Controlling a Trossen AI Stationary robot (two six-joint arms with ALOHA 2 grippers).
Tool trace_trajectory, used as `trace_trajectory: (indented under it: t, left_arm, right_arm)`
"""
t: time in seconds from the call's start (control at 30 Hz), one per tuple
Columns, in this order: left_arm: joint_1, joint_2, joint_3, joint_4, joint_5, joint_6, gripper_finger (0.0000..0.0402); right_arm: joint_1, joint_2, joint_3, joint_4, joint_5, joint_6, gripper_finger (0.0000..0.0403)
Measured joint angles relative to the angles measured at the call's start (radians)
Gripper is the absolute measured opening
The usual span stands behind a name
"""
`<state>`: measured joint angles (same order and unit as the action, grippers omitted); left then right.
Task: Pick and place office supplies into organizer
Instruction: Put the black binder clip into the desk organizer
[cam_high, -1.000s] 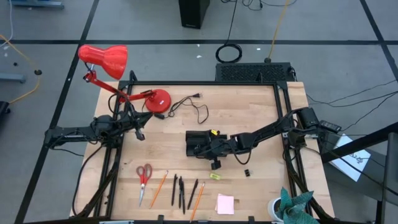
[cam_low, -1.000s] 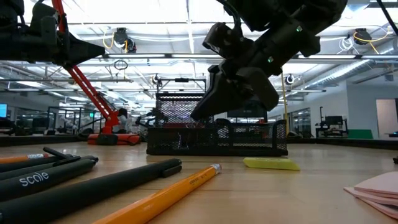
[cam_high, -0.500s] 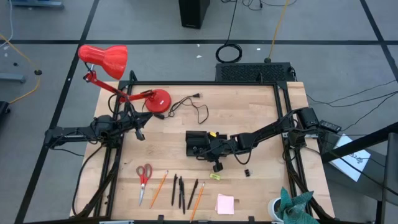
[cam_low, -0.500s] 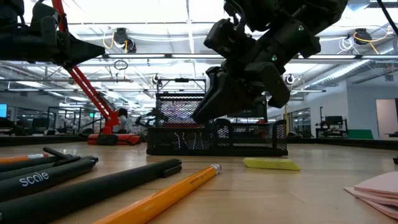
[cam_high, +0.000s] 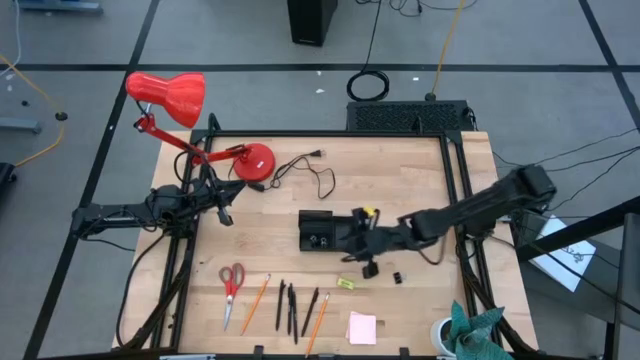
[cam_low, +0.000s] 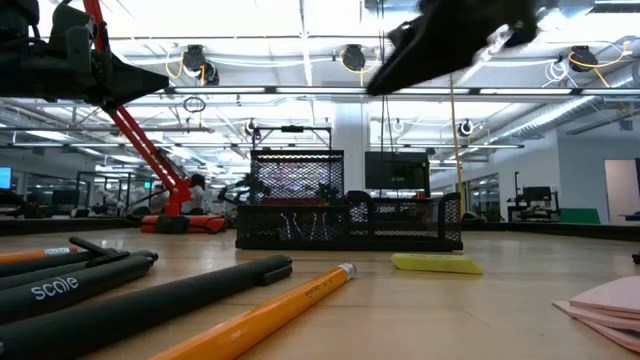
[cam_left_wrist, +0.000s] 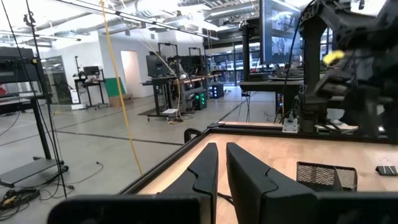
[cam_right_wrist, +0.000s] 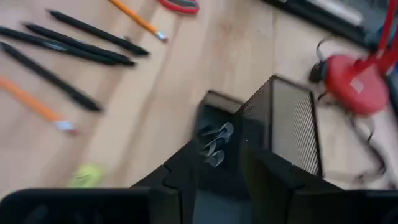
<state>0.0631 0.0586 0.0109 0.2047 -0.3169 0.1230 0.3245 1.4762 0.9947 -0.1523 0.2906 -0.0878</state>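
Left hand (cam_high: 228, 215) parked at the wooden worktop's (cam_high: 420, 200) left edge near the red desk lamp (cam_high: 190, 110), fingers (cam_left_wrist: 205, 171) nearly together, gripping nothing. Red-handled scissors (cam_high: 231, 285), orange pencils (cam_high: 255, 303), dark pens (cam_high: 291, 306) and pink sticky-note pad (cam_high: 362, 327) lined up along the near edge. Black mesh organizer tray (cam_high: 325, 232) mid-worktop with clips inside; right hand (cam_high: 368, 268) raised just right of it, fingers (cam_right_wrist: 180, 174) parted and empty, small yellow item (cam_high: 346, 284) and tiny black binder clip (cam_high: 398, 277) lying nearby.

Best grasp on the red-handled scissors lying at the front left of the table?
Take the scissors from straight above, at the narrow neck where the red loops meet the blades. They lie flat, loops away from the table's front edge, blades toward it, so set the fingers across the neck. The nearest pencil lies clear.
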Motion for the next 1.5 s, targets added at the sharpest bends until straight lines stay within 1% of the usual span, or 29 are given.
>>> trace_trajectory:
  t: [0.13,0.3,0.37,0.47,0.53,0.67,0.77,0.97,1.1,1.2,1.37,1.5]
  left_arm:
    - [0.0,0.0,0.0,0.0,0.0,0.0,0.004]
    - [0.0,0.0,0.0,0.0,0.0,-0.004,0.004]
    - [0.0,0.0,0.0,0.0,0.0,-0.005,0.004]
    - [0.0,0.0,0.0,0.001,0.0,-0.014,0.004]
    - [0.0,0.0,0.0,0.001,0.0,-0.017,0.004]
    - [0.0,0.0,0.0,0.0,0.0,-0.018,0.004]
    - [0.0,0.0,0.0,0.0,0.0,-0.017,0.004]
    - [0.0,0.0,0.0,0.0,0.0,-0.016,0.004]
    - [0.0,0.0,0.0,-0.001,0.0,-0.021,0.004]
    - [0.0,0.0,0.0,-0.004,0.0,-0.021,0.004]
    - [0.0,0.0,0.0,-0.007,0.0,-0.01,0.004]
    - [0.0,0.0,0.0,-0.007,0.0,0.0,0.004]
  right_arm:
    - [0.056,-0.069,0.0,-0.192,0.0,0.266,0.0115]
    - [0.086,-0.079,0.0,-0.434,-0.019,0.566,0.0106]
    - [0.078,-0.079,0.0,-0.509,-0.077,0.635,0.0101]
    - [0.056,-0.079,0.0,-0.569,-0.182,0.69,0.0095]
    - [0.046,-0.079,0.0,-0.575,-0.213,0.711,0.0092]
    - [0.042,-0.079,0.0,-0.573,-0.227,0.765,0.0091]
    - [0.041,-0.079,0.0,-0.567,-0.269,0.803,0.009]
    - [0.078,-0.079,-0.03,-0.533,-0.242,0.992,0.0091]
    - [0.129,-0.079,-0.077,-0.507,-0.233,1.154,0.0119]
    - [0.159,-0.079,-0.112,-0.495,-0.191,1.27,0.0148]
    - [0.176,-0.079,-0.129,-0.494,-0.187,1.363,0.0188]
    - [0.189,-0.079,-0.129,-0.514,-0.226,1.409,0.0197]
